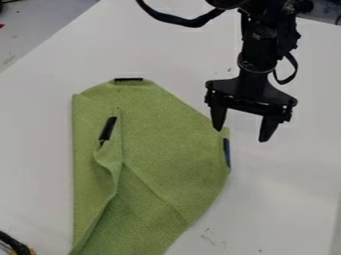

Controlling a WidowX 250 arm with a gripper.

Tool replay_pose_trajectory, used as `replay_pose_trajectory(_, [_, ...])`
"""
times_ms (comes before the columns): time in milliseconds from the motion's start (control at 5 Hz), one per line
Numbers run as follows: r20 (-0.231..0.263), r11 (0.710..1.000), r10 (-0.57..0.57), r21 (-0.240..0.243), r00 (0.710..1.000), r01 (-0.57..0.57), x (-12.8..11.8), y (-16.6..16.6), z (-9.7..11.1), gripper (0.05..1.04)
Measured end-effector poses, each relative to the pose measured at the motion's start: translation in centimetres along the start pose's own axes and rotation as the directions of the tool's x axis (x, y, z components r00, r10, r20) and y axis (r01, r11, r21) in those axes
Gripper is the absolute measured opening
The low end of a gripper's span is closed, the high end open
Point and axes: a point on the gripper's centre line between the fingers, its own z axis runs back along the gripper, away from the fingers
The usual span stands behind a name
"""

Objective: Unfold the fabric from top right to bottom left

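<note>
As the green fabric (pixel 156 144) lies folded and creased on the white counter (pixel 286 199), we assess it as light, soft and limp, likely to bunch if pushed. We find the tool (pixel 243 130) open and empty by the fabric's upper right edge. We recommend a shallow pinch there, near the dark blue strip (pixel 227 152), catching only the loose layer.

The view's near edge crops the green fabric (pixel 166 129), whose folds hide the layers beneath. My arm (pixel 256 55) is cut off at the far edge (so is its cable (pixel 174 20)). A dark thing (pixel 15 244) at near left is cropped too, and specks (pixel 209 239) on the surface (pixel 286 189) are too small to identify.
</note>
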Motion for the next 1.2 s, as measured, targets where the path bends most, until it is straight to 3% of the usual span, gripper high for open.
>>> replay_pose_trajectory(400, [-0.036, 0.999, -0.02, 0.041, 0.999, 0.022, -0.6, 1.9, -1.4, 1.001])
replay_pose_trajectory(800, [0.0, 0.997, 0.013, 0.074, 1.0, -0.013, -0.1, 8.3, -0.9, 1.001])
replay_pose_trajectory(1200, [-0.038, 0.994, 0.054, 0.101, 0.998, -0.05, -0.2, 15.8, -1.2, 1.001])
